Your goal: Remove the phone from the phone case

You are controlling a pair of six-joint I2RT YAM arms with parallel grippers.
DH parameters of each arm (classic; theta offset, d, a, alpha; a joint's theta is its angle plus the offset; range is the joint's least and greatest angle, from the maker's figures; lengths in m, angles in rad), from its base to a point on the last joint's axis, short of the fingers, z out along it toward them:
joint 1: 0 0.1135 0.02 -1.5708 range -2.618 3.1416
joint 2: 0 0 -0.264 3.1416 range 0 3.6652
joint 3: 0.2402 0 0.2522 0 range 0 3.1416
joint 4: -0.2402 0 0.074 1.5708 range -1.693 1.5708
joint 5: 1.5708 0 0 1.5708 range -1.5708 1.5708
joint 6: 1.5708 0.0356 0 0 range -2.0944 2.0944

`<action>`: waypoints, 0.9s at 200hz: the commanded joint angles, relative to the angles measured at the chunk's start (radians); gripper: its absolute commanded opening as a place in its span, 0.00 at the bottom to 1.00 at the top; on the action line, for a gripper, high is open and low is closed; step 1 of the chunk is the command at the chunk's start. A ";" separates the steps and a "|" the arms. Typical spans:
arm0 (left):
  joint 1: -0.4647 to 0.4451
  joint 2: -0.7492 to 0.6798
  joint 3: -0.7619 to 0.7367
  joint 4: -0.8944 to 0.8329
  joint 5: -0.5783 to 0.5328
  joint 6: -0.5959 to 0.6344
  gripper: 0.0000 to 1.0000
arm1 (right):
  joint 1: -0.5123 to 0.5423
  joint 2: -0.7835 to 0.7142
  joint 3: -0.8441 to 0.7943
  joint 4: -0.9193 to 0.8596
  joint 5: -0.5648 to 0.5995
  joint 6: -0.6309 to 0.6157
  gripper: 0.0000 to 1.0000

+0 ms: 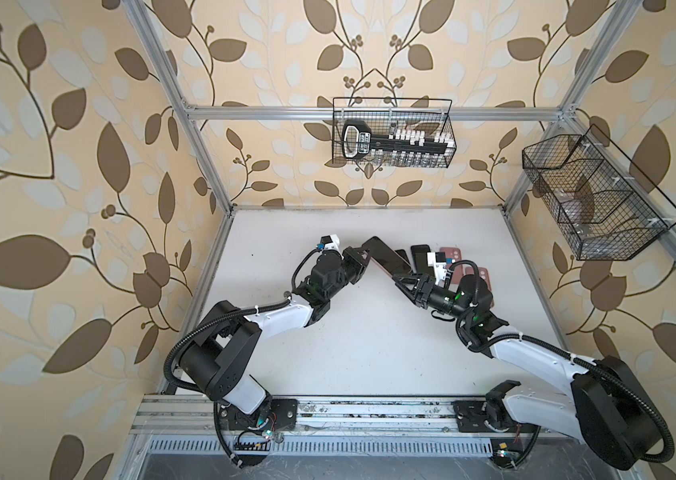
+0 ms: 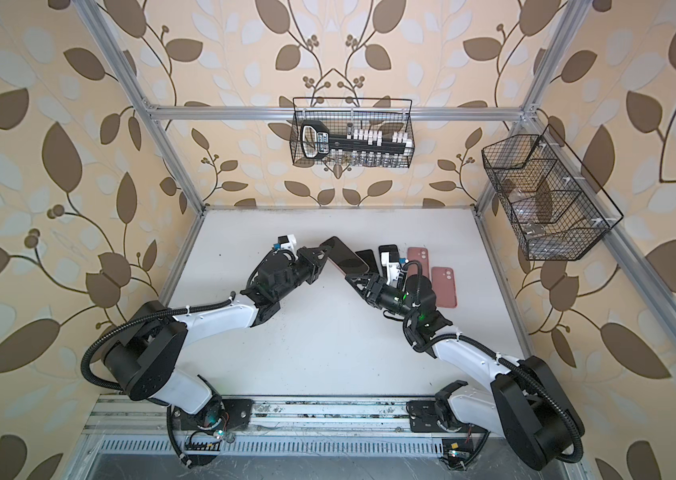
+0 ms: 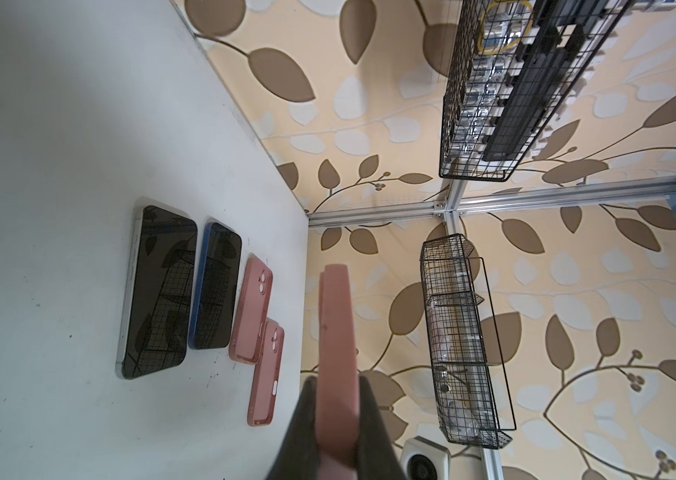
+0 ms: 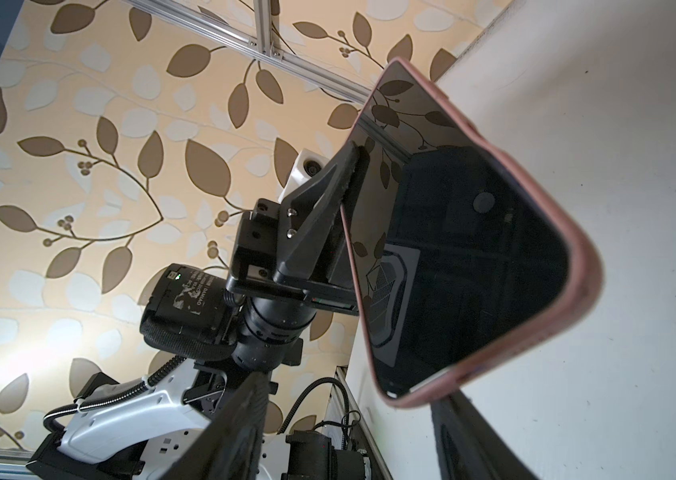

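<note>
The white table (image 1: 369,353) carries two bare phones (image 3: 157,291) and two empty pink cases (image 3: 251,309) lying flat on its right side. Above them, clear of the table, the phone (image 4: 473,249) sits in its pink case (image 4: 585,266), tilted, with the dark screen facing up.

The left gripper (image 1: 363,259) is pressed together on one long side, with one finger (image 4: 349,166) on the glass and the other behind on the case's back. The right gripper (image 4: 355,386) has its jaws spread, one on each side of the lower corner. I cannot tell whether either jaw touches it.

The phone is probably stiff and fairly heavy for its size, with slick, breakable glass, so squeezing it hard or bending it would be risky. The case looks soft and rubbery, likely grippy, with a lip that flexes away from the body.

The left pinch clamps phone and case together, so separation probably has to start at the free end. The lower corner, where a thin pale strip of the phone's edge (image 4: 423,384) shows, looks like the best hold: take the case's lip there and peel it back.
</note>
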 commanded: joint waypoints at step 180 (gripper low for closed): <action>-0.014 -0.026 0.028 0.164 -0.015 -0.056 0.00 | 0.013 0.125 0.002 0.218 0.039 0.073 0.32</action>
